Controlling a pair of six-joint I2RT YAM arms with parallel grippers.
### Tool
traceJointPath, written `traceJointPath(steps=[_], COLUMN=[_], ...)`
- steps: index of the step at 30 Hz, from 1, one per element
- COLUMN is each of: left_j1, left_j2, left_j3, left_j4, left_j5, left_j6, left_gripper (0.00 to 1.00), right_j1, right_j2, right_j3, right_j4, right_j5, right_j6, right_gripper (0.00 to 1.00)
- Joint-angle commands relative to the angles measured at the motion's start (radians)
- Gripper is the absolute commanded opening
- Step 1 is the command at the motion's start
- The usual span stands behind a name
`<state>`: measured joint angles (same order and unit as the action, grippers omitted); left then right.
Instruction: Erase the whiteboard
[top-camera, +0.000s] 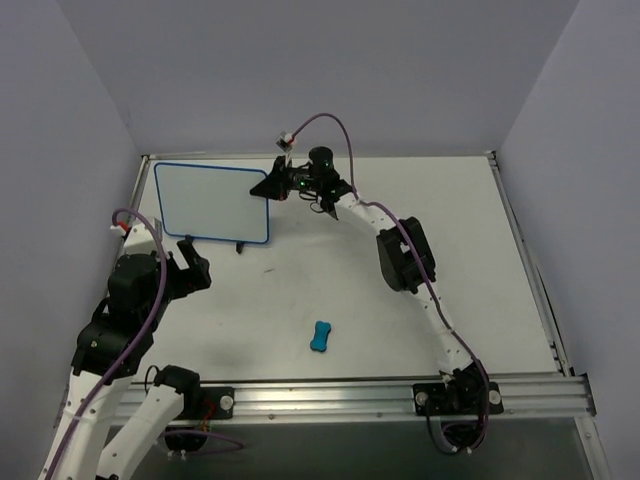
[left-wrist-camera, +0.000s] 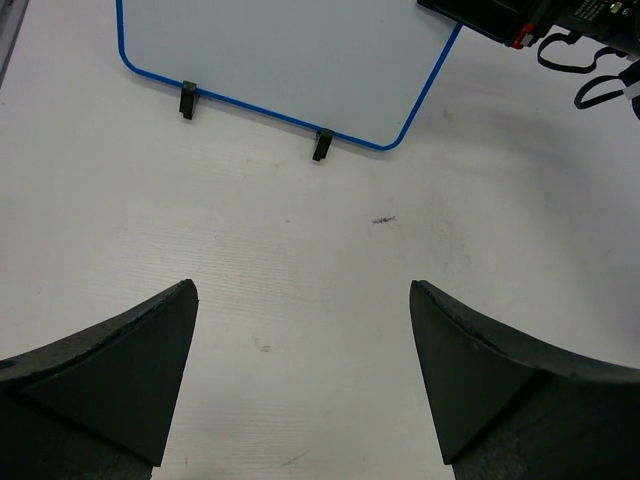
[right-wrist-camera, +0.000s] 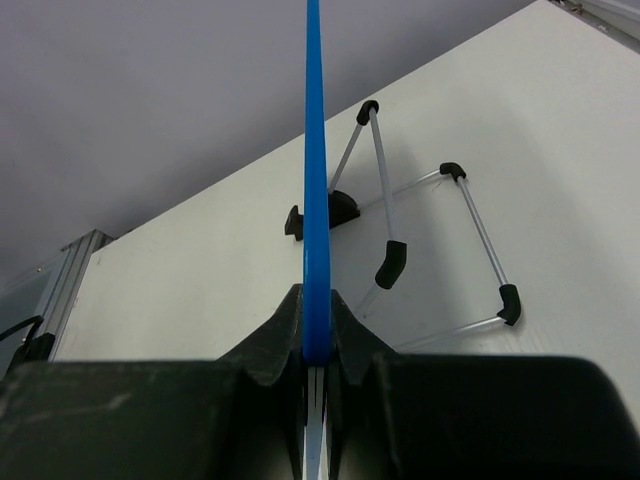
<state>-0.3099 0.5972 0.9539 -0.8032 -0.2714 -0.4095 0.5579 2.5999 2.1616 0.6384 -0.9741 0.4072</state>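
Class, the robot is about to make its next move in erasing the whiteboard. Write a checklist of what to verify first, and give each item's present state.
1. Right gripper shut on the whiteboard edge: ok.
2. Left gripper open and empty, ready to pick something up: ok.
3. Eraser lying free, apart from both arms: ok.
4. Whiteboard's lower edge sitting in the stand hooks: ok.
5. Whiteboard face free of writing: none on the visible part; the corner behind the right gripper, cannot tell.
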Motion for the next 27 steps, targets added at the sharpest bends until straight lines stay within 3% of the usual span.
traceJointPath(steps=[1,4,11,27], left_j1=[0.011,0.017,0.026,0.028], left_j2=[-0.008,-0.005,-0.005,-0.022], left_j3=[0.000,0.000,-0.001,-0.001], left_j4=[0.047,0.047,0.050,0.048], left_j5=[0.008,0.011,0.017,0.012], left_j6=[0.009,0.011,0.012,0.011], left_gripper=[0.94,0.94,0.94,0.94], right_j1=[-0.047,-0.056,-0.062,-0.047], right_j2=[0.083,0.144,0.203,0.236], right_j3=[0.102,0.217,0.310,0.331], right_j4=[-0.137,-0.209,-0.244,-0.226], right_j5=[-0.017,-0.049,-0.067,0.044], right_j6=[-0.096,-0.105,-0.111,-0.145], right_gripper=[0.00,0.00,0.00,0.01])
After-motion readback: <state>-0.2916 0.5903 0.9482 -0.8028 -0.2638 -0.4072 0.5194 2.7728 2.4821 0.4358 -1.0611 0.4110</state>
